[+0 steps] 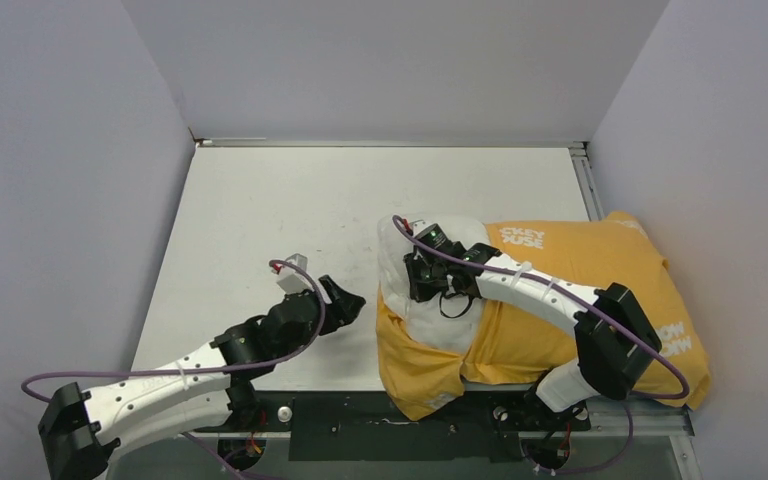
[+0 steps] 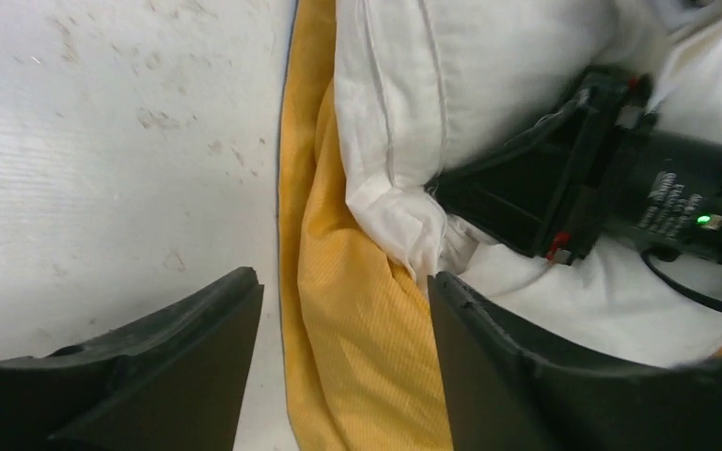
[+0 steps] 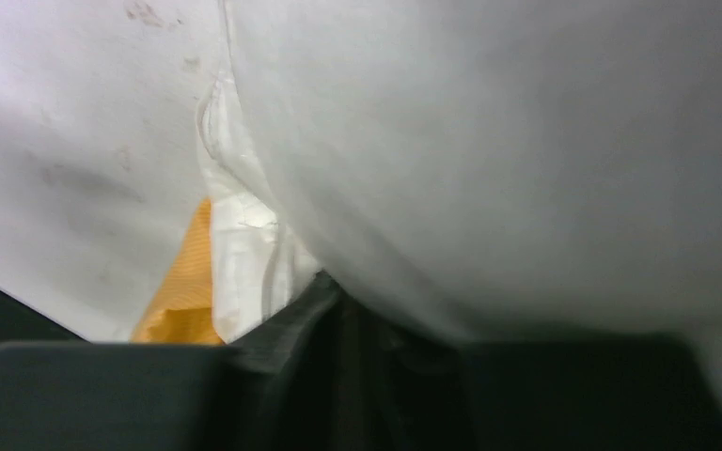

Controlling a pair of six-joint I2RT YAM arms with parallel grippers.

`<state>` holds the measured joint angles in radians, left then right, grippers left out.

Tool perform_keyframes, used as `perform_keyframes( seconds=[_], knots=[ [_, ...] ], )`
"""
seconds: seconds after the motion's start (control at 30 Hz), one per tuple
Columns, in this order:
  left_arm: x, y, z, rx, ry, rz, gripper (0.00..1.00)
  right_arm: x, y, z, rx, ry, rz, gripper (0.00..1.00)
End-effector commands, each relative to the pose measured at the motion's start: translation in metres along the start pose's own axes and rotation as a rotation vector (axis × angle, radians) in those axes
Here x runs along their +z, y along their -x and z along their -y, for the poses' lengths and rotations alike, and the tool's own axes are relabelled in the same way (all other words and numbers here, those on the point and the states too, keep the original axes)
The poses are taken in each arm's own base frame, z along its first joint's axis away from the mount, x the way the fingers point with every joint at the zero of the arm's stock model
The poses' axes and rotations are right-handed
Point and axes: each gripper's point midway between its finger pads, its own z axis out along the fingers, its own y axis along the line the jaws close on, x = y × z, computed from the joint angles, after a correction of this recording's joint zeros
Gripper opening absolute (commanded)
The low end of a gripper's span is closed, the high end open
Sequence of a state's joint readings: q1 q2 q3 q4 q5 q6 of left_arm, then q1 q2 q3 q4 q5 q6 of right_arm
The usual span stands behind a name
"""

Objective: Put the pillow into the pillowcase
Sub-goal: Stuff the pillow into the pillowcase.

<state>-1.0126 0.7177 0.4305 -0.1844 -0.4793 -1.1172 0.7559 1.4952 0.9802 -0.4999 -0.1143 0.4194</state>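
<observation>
The orange-yellow pillowcase (image 1: pixel 580 262) lies at the right of the table with the off-white pillow (image 1: pixel 426 320) mostly inside it. The pillow's left end bulges out of the case's mouth. My right gripper (image 1: pixel 418 288) rests on that bare end, shut, with pillow fabric (image 2: pixel 404 75) bunched at its tip (image 2: pixel 435 191). In the right wrist view the pillow (image 3: pixel 489 141) fills the frame over the closed fingers (image 3: pixel 338 305), with a strip of pillowcase (image 3: pixel 183 296) at the left. My left gripper (image 1: pixel 352 302) is open just left of the case's mouth; the case's yellow edge (image 2: pixel 357 329) shows between its fingers (image 2: pixel 343 278), untouched.
The white table (image 1: pixel 290 200) stretches to the left and back, enclosed by grey walls on three sides. A black base rail (image 1: pixel 380 425) runs along the near edge, under the pillowcase's front corner. Purple cables loop off both arms.
</observation>
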Motion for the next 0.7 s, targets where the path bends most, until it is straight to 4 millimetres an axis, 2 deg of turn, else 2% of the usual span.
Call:
perform_keyframes(
  seconds=[0.0,0.07,0.13,0.2,0.3,0.47,0.53,0.57,0.67],
  knots=[
    [0.013,-0.031,0.033,-0.019,-0.159,-0.172,0.70,-0.024,-0.004,0.000,-0.005,0.023,0.007,0.30],
    [0.022,-0.035,0.039,-0.027,-0.208,-0.202,0.72,-0.038,0.010,-0.005,-0.003,0.039,0.073,0.54],
    [0.033,-0.031,0.043,-0.036,-0.248,-0.216,0.73,-0.057,0.024,-0.005,-0.004,0.034,0.147,0.69],
    [0.044,-0.021,0.050,-0.024,-0.284,-0.216,0.74,-0.082,0.038,-0.003,-0.002,0.015,0.233,0.82],
    [0.062,-0.003,0.063,0.021,-0.337,-0.206,0.77,-0.119,0.054,0.004,0.014,-0.022,0.351,0.94],
    [0.097,0.017,0.092,0.042,-0.433,-0.226,0.82,-0.175,0.066,0.027,0.092,-0.130,0.499,1.00],
    [0.114,0.014,0.100,0.039,-0.473,-0.253,0.82,-0.191,0.064,0.046,0.139,-0.225,0.529,1.00],
    [0.121,0.014,0.107,0.030,-0.497,-0.261,0.82,-0.199,0.064,0.058,0.167,-0.283,0.552,0.97],
    [0.137,0.012,0.126,0.011,-0.583,-0.290,0.82,-0.213,0.055,0.082,0.221,-0.412,0.568,0.94]
  ],
)
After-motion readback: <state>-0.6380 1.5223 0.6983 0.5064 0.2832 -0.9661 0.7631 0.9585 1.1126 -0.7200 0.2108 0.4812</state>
